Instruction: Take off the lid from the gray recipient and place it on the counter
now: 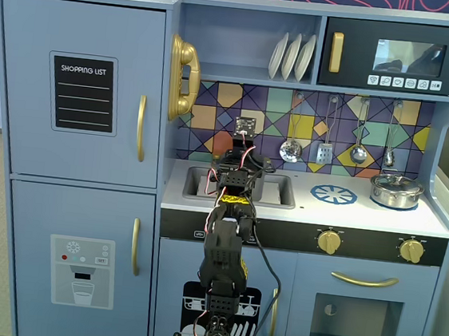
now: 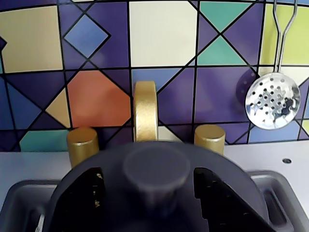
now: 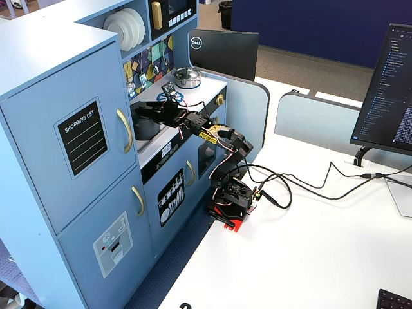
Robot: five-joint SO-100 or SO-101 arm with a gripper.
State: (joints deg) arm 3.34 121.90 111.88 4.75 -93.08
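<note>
Arm is stretched from its base on the white desk up over the sink (image 1: 282, 192) of the blue toy kitchen. In the wrist view the lid (image 2: 155, 191) fills the bottom of the frame, knob centred, with a dark gripper finger (image 2: 210, 186) on each side of it. Gripper (image 2: 155, 186) brackets the knob with space left either side; whether it actually has hold of the lid, can't tell.

In the angled fixed view the lid is still on the gray recipient (image 3: 147, 127), which sits in the sink area by the fridge wall; the pot is hidden behind the arm in the front view. Gold faucet (image 2: 145, 110) and two gold taps are just behind the lid.

Counter (image 1: 300, 208) carries the blue burner print (image 1: 333, 195), and the silver pot (image 1: 396, 190) with its shiny lid stands on the right end.

Readable text: "SHOPPING LIST" on the fridge-door chalkboard (image 1: 86, 94); "DELL" logo on the black monitor back (image 3: 223, 54). A perforated skimmer (image 2: 273, 102) hangs on the tiled backsplash.
</note>
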